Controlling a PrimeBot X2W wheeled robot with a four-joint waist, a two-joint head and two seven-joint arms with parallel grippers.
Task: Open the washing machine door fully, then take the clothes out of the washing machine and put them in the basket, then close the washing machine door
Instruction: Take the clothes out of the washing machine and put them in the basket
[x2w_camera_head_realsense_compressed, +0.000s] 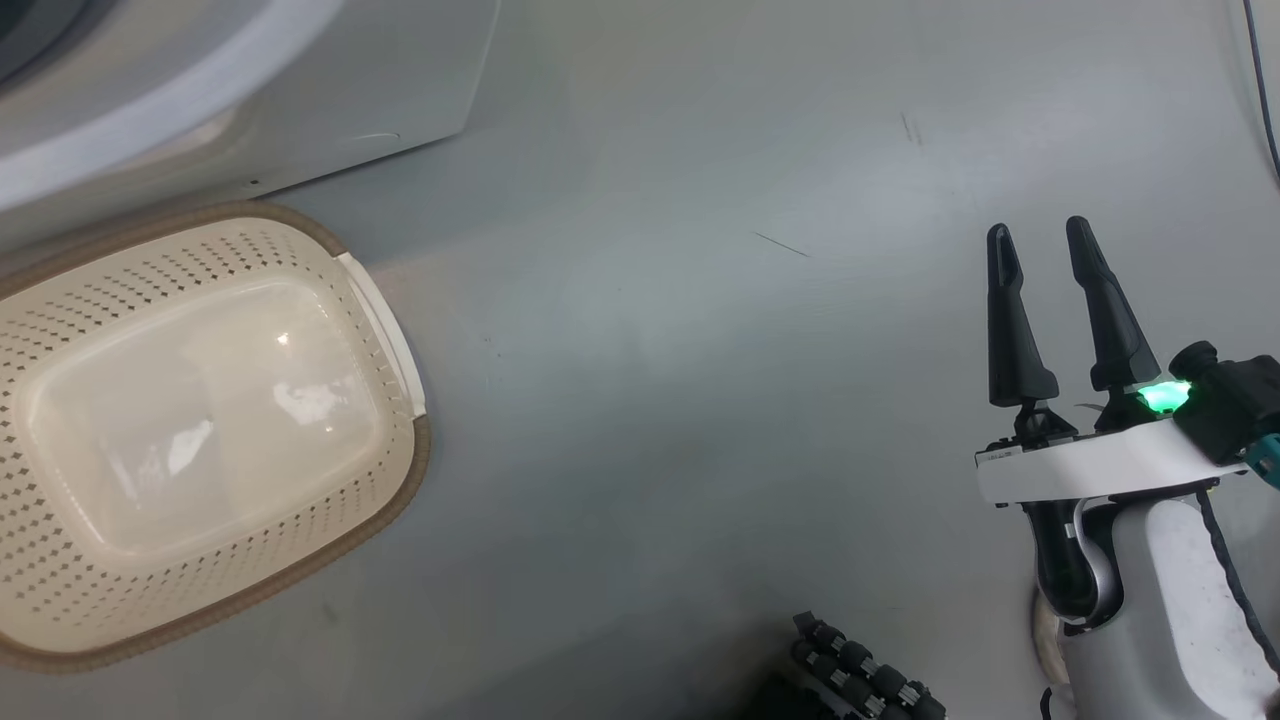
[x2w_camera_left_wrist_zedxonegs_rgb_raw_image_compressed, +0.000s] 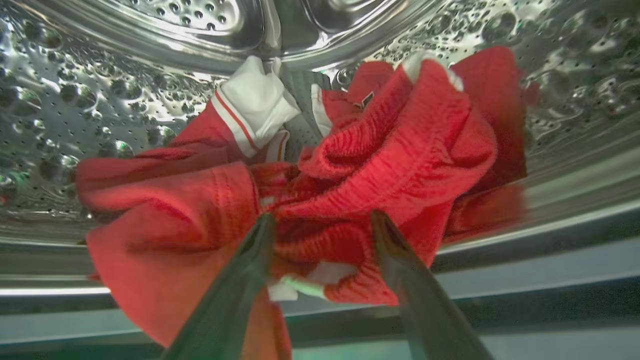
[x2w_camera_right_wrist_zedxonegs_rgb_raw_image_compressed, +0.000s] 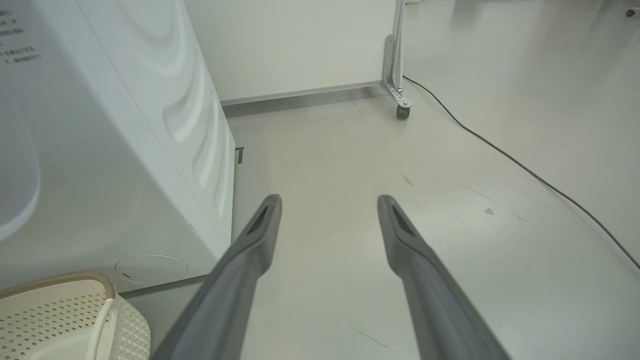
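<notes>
In the left wrist view, red clothes (x2w_camera_left_wrist_zedxonegs_rgb_raw_image_compressed: 380, 160) with white bands lie bunched in the perforated steel drum (x2w_camera_left_wrist_zedxonegs_rgb_raw_image_compressed: 100, 100) of the washing machine (x2w_camera_head_realsense_compressed: 250, 110). My left gripper (x2w_camera_left_wrist_zedxonegs_rgb_raw_image_compressed: 322, 220) is open, its fingertips at the near edge of the red pile, one on each side of a fold. The cream basket (x2w_camera_head_realsense_compressed: 200, 430) with its brown rim sits on the floor in front of the machine, with nothing in it. My right gripper (x2w_camera_head_realsense_compressed: 1040, 240) hangs open over bare floor, far right of the basket. The washing machine door is out of view.
A black cable (x2w_camera_right_wrist_zedxonegs_rgb_raw_image_compressed: 525, 170) runs across the floor on the right. A wheeled metal post (x2w_camera_right_wrist_zedxonegs_rgb_raw_image_compressed: 397, 75) stands by the back wall. A dark ribbed part of the robot's base (x2w_camera_head_realsense_compressed: 860, 680) shows at the bottom of the head view.
</notes>
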